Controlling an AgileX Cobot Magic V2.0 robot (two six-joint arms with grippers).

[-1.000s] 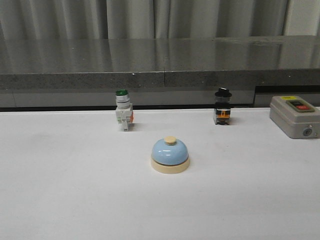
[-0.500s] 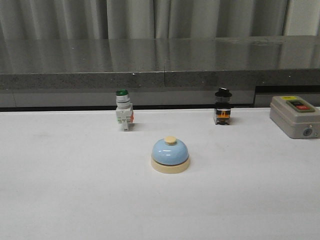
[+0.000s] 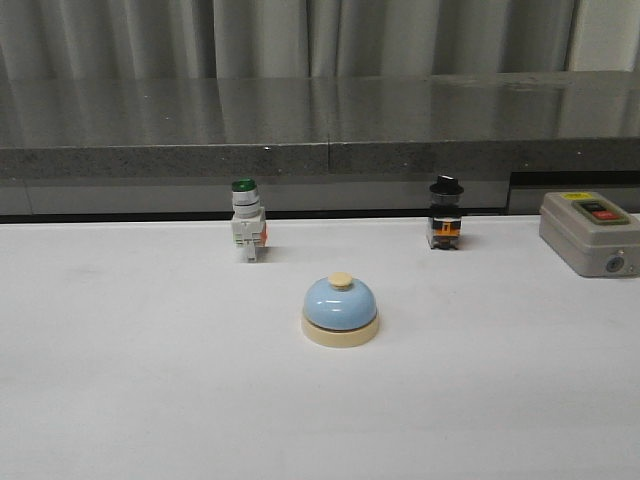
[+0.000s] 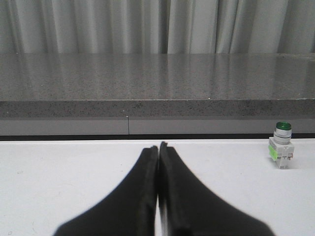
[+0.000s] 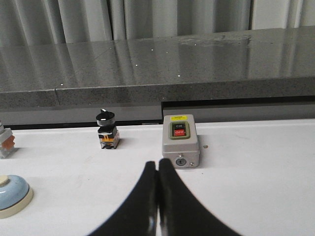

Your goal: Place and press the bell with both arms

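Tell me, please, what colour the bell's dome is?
Light blue; the bell shows best in the front view.

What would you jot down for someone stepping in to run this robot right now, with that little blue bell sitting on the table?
Left gripper: shut, empty, low over the white table, pointing past the green-capped switch.
Right gripper: shut, empty, facing the grey button box.
Bell: upright near the table's middle, in front of the green-capped switch and the black-capped switch. Nothing touches it; neither arm shows in the front view.
Done: nothing visible yet.
Left: probably open a gripper, move the bell to its spot, then press its cream knob.
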